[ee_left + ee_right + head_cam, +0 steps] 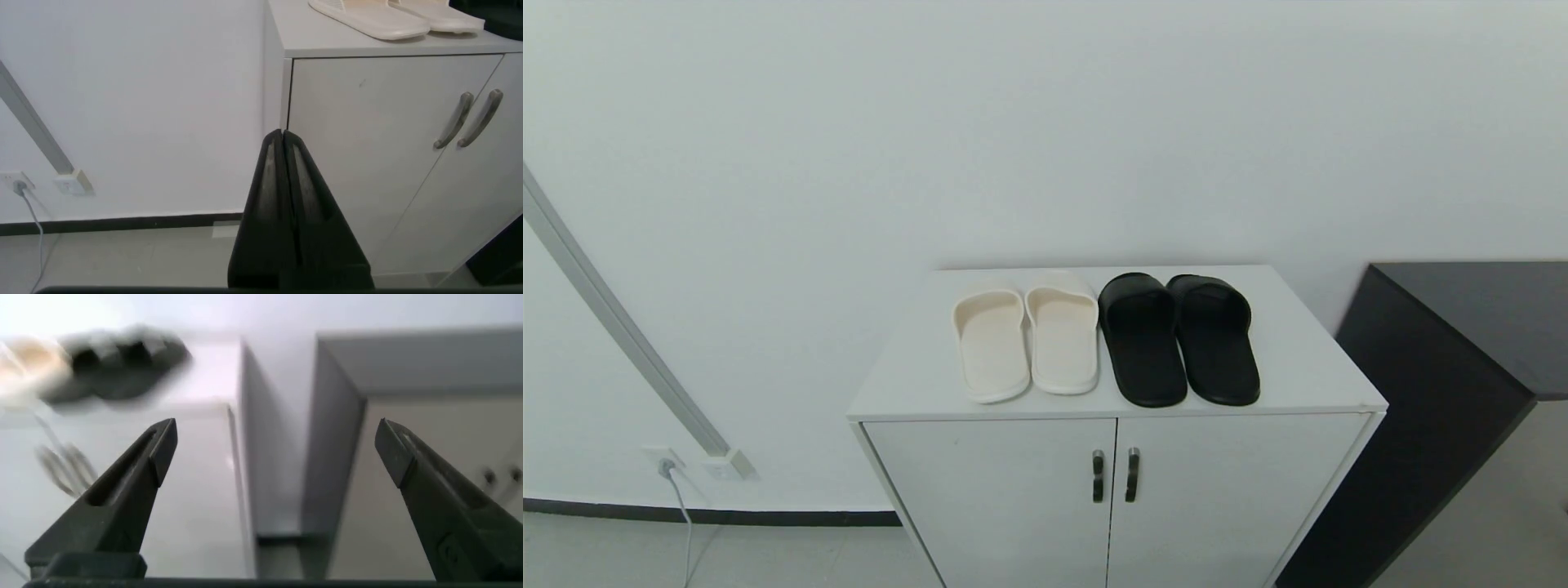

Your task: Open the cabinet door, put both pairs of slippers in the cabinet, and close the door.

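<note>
While both cabinet doors [996, 498] are closed, the cream slippers [1062, 343] and black slippers [1143, 343] lie in a row on the cabinet top [915, 384], heels near its front edge, cream pair leftmost. The left gripper [283, 139], fingers pressed together, sits well back from the cabinet's front left corner. The right gripper [276, 429] is spread wide.
</note>
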### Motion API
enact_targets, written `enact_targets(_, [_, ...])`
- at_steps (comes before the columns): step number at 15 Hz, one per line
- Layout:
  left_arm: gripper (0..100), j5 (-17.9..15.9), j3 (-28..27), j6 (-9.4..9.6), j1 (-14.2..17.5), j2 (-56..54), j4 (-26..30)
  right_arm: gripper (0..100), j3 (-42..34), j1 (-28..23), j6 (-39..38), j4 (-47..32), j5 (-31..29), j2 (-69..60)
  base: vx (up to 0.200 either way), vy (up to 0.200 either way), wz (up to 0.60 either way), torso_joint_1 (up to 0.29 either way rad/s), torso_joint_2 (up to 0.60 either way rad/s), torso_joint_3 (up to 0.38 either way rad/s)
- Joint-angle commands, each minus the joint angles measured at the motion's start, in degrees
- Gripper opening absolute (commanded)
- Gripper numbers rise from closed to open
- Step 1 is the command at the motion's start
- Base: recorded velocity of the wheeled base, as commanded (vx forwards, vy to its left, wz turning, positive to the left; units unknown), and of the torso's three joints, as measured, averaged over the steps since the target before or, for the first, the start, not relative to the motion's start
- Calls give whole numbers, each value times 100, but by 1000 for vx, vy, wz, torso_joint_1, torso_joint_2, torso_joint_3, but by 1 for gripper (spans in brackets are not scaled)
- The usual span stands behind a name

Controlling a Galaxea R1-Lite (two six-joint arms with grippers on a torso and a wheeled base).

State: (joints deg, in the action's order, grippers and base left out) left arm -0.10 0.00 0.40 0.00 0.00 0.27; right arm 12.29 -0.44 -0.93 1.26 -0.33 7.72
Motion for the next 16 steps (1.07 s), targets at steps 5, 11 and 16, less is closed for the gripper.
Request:
enact_targets(5, [0, 1, 0, 4, 0, 0, 0, 100, 2480, 3041, -1006, 1474, -538, 5556, 0, 0, 0, 0, 0, 0])
enact_targets(11, [0, 1, 0, 4, 0, 0, 0, 100, 3315, 4764, -1261, 2265, -2270, 7560, 0, 0, 0, 0, 0, 0])
enact_targets(16, [0, 1, 0, 4, 0, 0, 0, 100, 4115, 4834, -1252, 3399, -3456, 9397, 0, 0, 0, 0, 0, 0])
